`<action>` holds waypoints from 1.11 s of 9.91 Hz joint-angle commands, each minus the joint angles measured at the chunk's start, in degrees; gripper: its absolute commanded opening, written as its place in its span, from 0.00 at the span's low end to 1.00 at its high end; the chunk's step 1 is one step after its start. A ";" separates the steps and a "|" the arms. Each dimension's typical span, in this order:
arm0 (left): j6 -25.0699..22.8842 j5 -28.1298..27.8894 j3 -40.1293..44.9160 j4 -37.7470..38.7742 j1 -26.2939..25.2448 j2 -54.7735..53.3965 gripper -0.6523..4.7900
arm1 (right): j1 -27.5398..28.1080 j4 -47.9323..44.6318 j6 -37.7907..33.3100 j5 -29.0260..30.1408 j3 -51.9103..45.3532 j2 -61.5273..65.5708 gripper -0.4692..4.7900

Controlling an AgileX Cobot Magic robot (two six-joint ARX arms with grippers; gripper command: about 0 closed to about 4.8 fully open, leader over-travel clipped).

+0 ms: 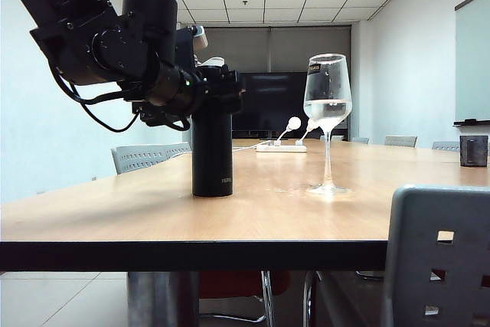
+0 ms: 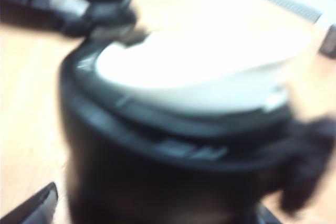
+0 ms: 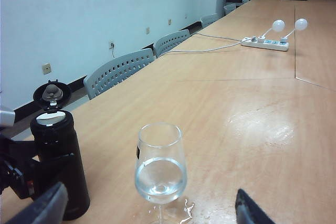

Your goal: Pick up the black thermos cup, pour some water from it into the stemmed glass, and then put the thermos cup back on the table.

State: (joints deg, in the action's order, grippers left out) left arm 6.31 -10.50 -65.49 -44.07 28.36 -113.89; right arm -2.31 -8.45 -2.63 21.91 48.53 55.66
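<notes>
On the near part of the table (image 1: 115, 220) stands the black thermos cup (image 1: 212, 151), upright with its flip lid open. The left gripper (image 1: 218, 97) is at the cup's upper body, its jaws spread wide around it; whether the fingers touch the cup I cannot tell. Just beside the cup stands the stemmed glass (image 1: 328, 105), holding some water. The right gripper (image 3: 149, 205) hovers well back from the glass, jaws wide and empty. Farther back lies a white power strip (image 1: 281, 147)
</notes>
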 commanded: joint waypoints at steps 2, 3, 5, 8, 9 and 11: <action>0.13 0.24 -0.02 0.24 0.07 0.24 1.00 | -0.02 -4.26 -2.08 1.05 0.17 -0.72 0.87; 0.13 0.24 -0.02 0.26 0.07 0.24 1.00 | 0.00 -4.02 -2.01 1.14 0.17 -1.36 0.87; 0.13 0.22 -0.02 0.31 0.07 0.24 1.00 | 0.02 -4.20 -1.86 1.09 0.20 -3.39 0.87; 0.13 0.26 0.00 0.72 0.24 0.59 1.00 | 0.02 -4.00 -1.88 0.17 0.24 -9.97 0.87; 0.13 0.22 0.04 2.58 0.26 1.86 1.00 | 0.02 -3.30 -1.88 0.09 0.26 -10.91 0.87; 0.13 0.22 0.04 7.87 0.50 5.25 1.00 | 0.02 -1.62 -1.88 0.09 0.26 -11.85 0.87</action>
State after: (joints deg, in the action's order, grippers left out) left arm 6.31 -10.48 -65.39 -38.24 28.67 -110.37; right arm -2.33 -10.68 -4.47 22.13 48.58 44.21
